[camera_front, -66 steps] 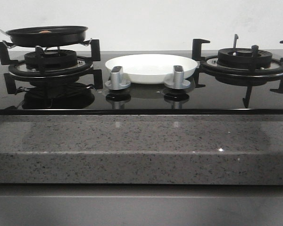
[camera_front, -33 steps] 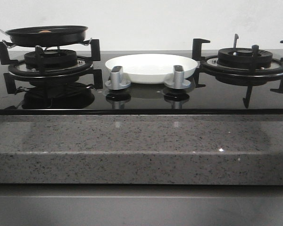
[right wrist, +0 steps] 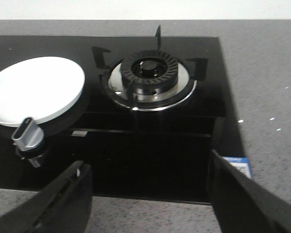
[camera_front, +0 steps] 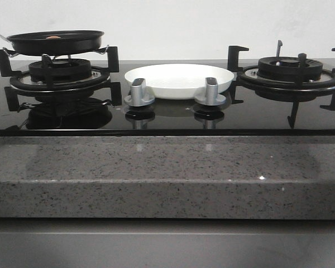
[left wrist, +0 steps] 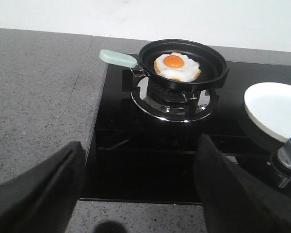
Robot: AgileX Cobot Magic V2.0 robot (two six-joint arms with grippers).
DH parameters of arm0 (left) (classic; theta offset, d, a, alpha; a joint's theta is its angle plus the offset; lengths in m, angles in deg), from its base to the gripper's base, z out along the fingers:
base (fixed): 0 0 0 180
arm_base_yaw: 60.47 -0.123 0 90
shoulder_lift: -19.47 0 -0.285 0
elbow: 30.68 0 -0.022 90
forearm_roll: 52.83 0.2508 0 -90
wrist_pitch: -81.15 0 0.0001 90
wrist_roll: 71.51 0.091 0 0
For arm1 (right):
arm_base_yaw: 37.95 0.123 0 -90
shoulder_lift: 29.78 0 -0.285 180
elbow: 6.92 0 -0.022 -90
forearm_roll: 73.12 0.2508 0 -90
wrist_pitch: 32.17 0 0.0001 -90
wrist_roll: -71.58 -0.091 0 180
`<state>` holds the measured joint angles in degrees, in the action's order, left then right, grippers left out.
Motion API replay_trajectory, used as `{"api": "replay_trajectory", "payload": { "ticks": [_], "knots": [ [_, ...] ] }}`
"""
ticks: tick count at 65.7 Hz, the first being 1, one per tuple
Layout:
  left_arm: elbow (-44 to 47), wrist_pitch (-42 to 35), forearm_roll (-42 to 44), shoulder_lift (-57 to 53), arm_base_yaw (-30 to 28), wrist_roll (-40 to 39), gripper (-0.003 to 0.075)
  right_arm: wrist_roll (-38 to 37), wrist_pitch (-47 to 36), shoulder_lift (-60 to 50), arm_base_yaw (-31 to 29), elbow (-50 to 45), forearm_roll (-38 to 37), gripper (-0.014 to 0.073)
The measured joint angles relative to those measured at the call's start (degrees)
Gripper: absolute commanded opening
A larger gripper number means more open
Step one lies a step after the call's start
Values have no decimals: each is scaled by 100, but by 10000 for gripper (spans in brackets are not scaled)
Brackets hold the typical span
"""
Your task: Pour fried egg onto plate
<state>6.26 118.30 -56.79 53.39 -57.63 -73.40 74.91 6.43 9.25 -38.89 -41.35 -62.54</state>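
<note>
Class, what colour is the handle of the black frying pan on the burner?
Pale mint green, seen best in the left wrist view: the frying pan's handle.

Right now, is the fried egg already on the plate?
No, the fried egg lies in the black pan on the left burner, and the plate beside it is bare.

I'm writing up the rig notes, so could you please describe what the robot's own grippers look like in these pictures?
Only the fingers show, in the wrist views. The left gripper has two broad, matte black fingers with rounded edges. The right gripper looks the same: two dark, plain fingers, slightly blurred. No cables, markings or labels are visible on either. Neither arm appears in the front view.
</note>
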Motion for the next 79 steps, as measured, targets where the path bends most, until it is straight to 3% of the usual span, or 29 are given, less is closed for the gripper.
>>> {"api": "replay_trajectory", "payload": {
  "ticks": [12,22,36,54,66,79],
  "knots": [
    [0,0,-99,72,25,189,491,411,596,903,75,602,705,539],
    [4,9,-185,98,607,419,491,939,983,1855,398,1252,1221,539],
    [4,9,-193,98,1604,608,491,1038,1029,3306,1064,2108,1279,539],
    [13,9,-193,98,1946,620,491,1074,1355,5364,1357,3736,1245,536],
    [13,9,-182,98,1946,620,491,1074,1851,6561,1357,4890,1153,377],
    [13,9,-160,98,1946,620,491,1074,2255,7576,1357,5960,836,350]
  ]
}}
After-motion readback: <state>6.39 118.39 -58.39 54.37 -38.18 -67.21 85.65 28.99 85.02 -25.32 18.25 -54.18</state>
